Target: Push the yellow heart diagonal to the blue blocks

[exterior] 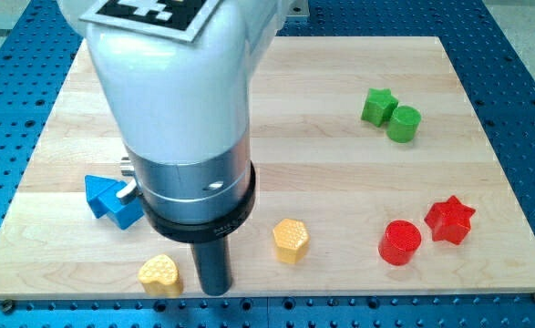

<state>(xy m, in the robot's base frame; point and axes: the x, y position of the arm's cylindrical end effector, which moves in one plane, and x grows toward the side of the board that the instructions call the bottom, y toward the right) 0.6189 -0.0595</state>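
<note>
The yellow heart [160,272] lies near the view's bottom edge of the wooden board [340,164], left of centre. My tip [215,292] rests just to the right of the heart, close to it; I cannot tell if they touch. The blue blocks [112,199] sit up and to the left of the heart, two pieces together, partly hidden behind the arm's body. The arm's white and grey body [180,109] covers the board's upper left middle.
A yellow hexagon [291,240] lies right of my tip. A red cylinder [400,242] and a red star [449,220] sit at the lower right. A green star [377,106] and a green cylinder [403,123] sit at the upper right.
</note>
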